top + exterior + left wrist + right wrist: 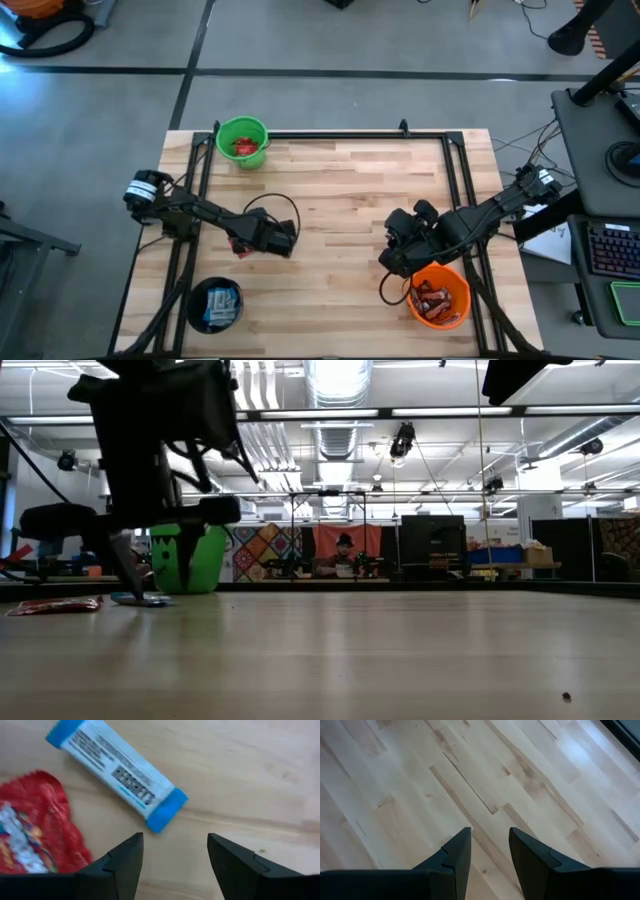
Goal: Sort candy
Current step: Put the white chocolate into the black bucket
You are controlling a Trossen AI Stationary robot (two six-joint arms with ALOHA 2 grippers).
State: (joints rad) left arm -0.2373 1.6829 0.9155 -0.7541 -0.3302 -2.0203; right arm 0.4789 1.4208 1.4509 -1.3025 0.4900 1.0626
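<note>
Candy left on the counter: two pieces under the left tool

Left tool (172, 852) hangs low over the counter (350, 190) at its left-middle, fingers half open with nothing between them. Just ahead of its fingertips lies a blue-and-white packet (117, 772), flat and set at a slant, and beside that a crumpled red packet (35, 827); the two sit near each other but whether they touch cannot be told. The low view shows both lying flat on the wood under the dark arm, in front of the green bucket (188, 558).

Right tool (490, 847) hovers over bare wood at the counter's right side, close to the orange bucket (440, 295), its fingers parted a little and gripping nothing.

Green bucket at the far left corner holds red packets (244, 147). Black bucket (214, 304) at the near left corner holds blue-and-white ones. Orange bucket holds dark brown bars mixed in its bottom.

A person sits at a desk in the room far behind the counter.
</note>
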